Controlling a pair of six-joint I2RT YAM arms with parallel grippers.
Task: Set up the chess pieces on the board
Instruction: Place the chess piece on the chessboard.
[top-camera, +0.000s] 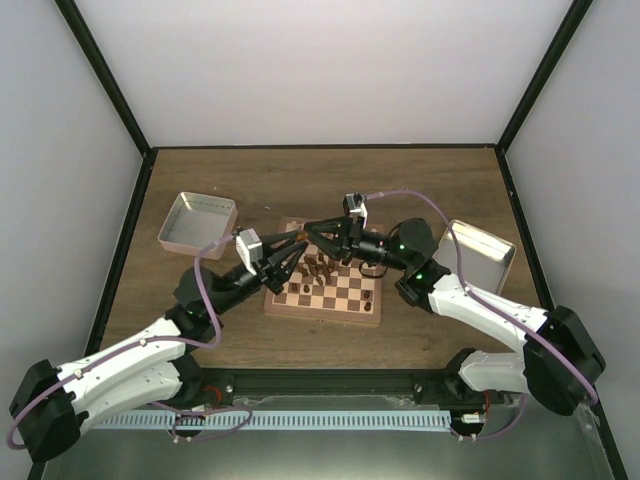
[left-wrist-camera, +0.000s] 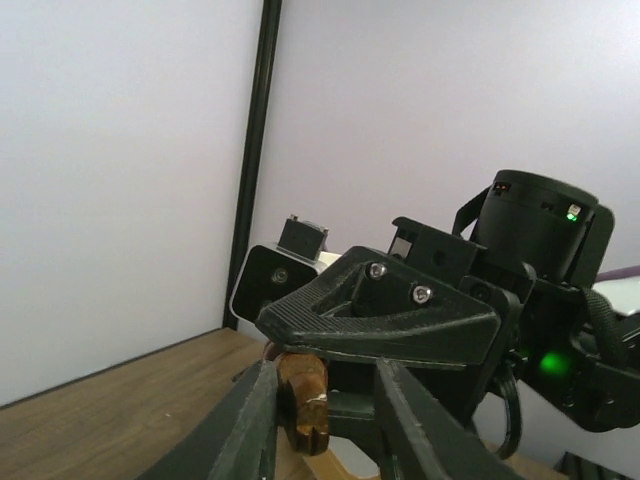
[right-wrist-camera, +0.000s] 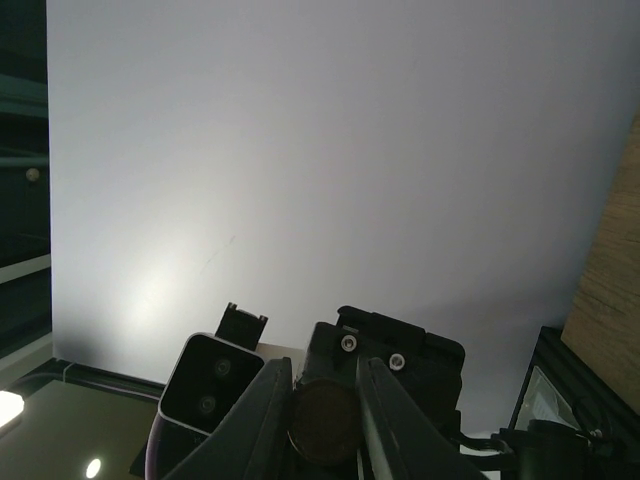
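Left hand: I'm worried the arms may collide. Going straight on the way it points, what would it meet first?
Probably the right hand, straight ahead of the left hand, nearly tip to tip above the board. A brown chess piece between the left fingers may touch first; depth is unclear.

This looks like a robot lab, with a small test booth built inside it. Plain white walls (top-camera: 330, 70) stand on three sides, held by thin black posts (top-camera: 105, 75). In the middle is a brown wooden table (top-camera: 420, 190). Two robot arms, one on the left (top-camera: 130, 365) and one on the right (top-camera: 490, 310), are fixed to its near edge. Purple cables (top-camera: 205, 290) loop along the arms, and a white slotted cable strip (top-camera: 330, 420) runs between their bases. A little camera box (top-camera: 248, 243) rides on a wrist, and a green light (left-wrist-camera: 548, 362) glows on a joint. On the table lie a chess board (top-camera: 320, 310) and two metal trays (top-camera: 198, 222).
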